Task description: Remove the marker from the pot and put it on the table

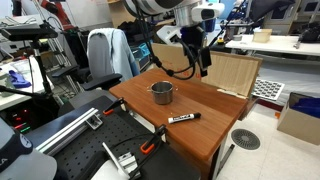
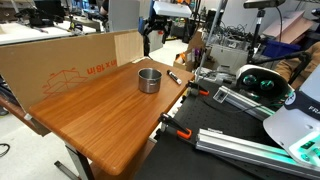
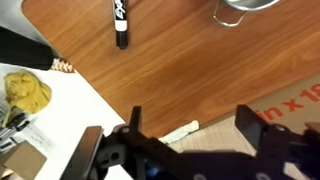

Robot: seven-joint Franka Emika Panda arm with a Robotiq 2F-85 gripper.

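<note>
The black marker (image 1: 182, 118) with a white label lies flat on the reddish-brown table (image 1: 200, 140), near its front edge and apart from the pot. It also shows in an exterior view (image 2: 174, 77) and in the wrist view (image 3: 120, 22). The silver pot (image 1: 162, 93) stands upright on the table, also seen in an exterior view (image 2: 149, 80), with its rim at the top of the wrist view (image 3: 245, 10). My gripper (image 1: 204, 65) is open and empty, raised well above the table's far side; its fingers (image 3: 190, 125) frame the table edge.
A pale plywood board (image 1: 236, 73) leans at the table's far side, also seen in an exterior view (image 2: 70, 62). A round grey floor disc (image 1: 245, 139) lies beside the table. Metal rails and clamps (image 2: 225, 98) sit past the table's edge. Office chairs and desks stand behind.
</note>
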